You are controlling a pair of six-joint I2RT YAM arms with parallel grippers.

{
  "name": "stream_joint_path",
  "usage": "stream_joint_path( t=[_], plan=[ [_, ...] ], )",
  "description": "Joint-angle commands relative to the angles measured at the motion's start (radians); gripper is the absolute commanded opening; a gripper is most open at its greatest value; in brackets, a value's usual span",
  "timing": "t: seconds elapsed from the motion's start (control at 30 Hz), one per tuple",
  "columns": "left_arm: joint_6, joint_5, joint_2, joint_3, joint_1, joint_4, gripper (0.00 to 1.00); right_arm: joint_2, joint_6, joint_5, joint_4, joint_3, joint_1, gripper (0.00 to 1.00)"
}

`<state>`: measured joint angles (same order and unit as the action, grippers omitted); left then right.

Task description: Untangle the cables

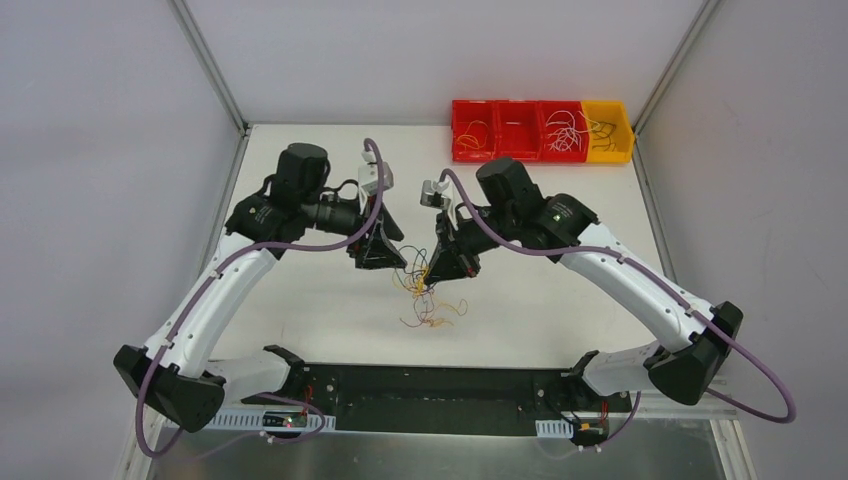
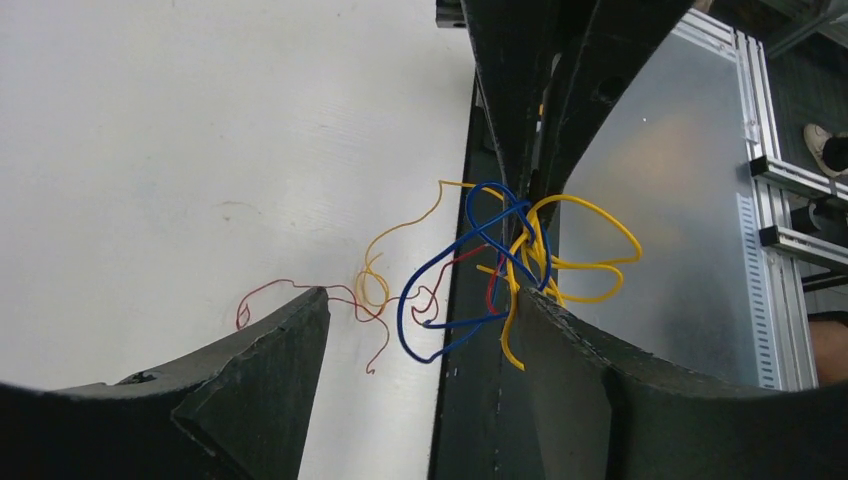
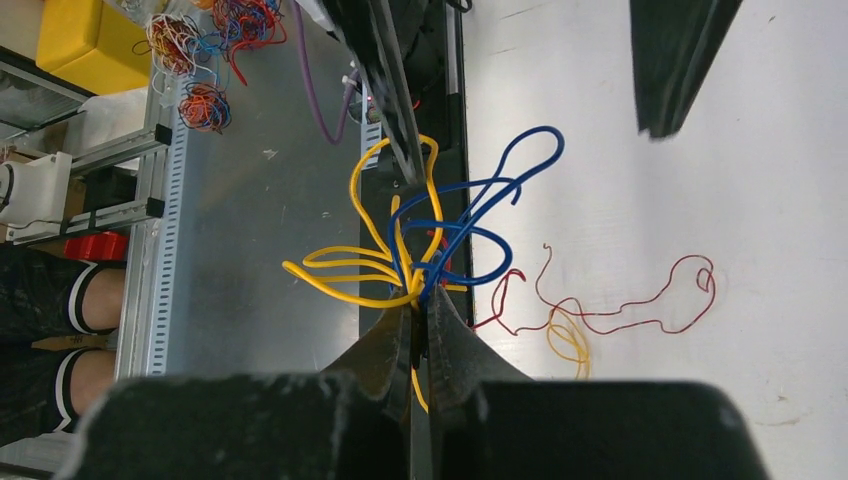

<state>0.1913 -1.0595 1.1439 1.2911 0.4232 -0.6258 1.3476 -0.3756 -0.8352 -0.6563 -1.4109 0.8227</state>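
A knotted clump of cables [image 1: 420, 285], yellow, blue and red, hangs well above the table centre. My right gripper [image 3: 418, 305] is shut on the clump [image 3: 430, 250], with yellow and blue loops spreading out past its fingertips. My left gripper [image 2: 420, 300] is open. The clump [image 2: 520, 250] sits against its right finger [image 2: 560, 330], and a blue loop hangs between the fingers. Thin red [image 3: 620, 305] and yellow [image 3: 565, 340] strands hang from the clump above the white table. In the top view the two grippers, left [image 1: 395, 262] and right [image 1: 432, 272], face each other closely.
A row of red bins [image 1: 520, 130] and a yellow bin [image 1: 608, 130] holding sorted wires stands at the table's back right. A black base plate [image 1: 420, 385] runs along the near edge. More wire clumps [image 3: 200, 100] lie off the table beside a yellow box [image 3: 85, 40].
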Motion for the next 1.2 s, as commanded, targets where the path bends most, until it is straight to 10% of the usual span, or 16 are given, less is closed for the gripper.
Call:
stream_joint_path(
  t=[0.0,0.3,0.9,1.1,1.17],
  plan=[
    [0.054,0.076,0.024,-0.034,0.086,0.007,0.66,0.001,-0.016,-0.037,0.004,-0.061,0.006,0.0],
    [0.009,0.133,-0.009,-0.048,0.125,0.03,0.0,-0.032,0.005,0.025,0.007,-0.021,-0.01,0.0],
    [-0.267,0.325,-0.144,-0.031,-0.167,0.067,0.0,-0.043,0.142,0.215,-0.022,0.111,-0.392,0.0],
    [-0.256,0.201,-0.124,-0.026,-0.188,0.071,0.0,-0.054,0.098,0.107,-0.054,0.115,-0.444,0.0],
    [-0.253,0.135,-0.107,-0.055,-0.185,0.098,0.25,-0.071,0.103,-0.02,-0.034,0.113,-0.438,0.0]
  ],
)
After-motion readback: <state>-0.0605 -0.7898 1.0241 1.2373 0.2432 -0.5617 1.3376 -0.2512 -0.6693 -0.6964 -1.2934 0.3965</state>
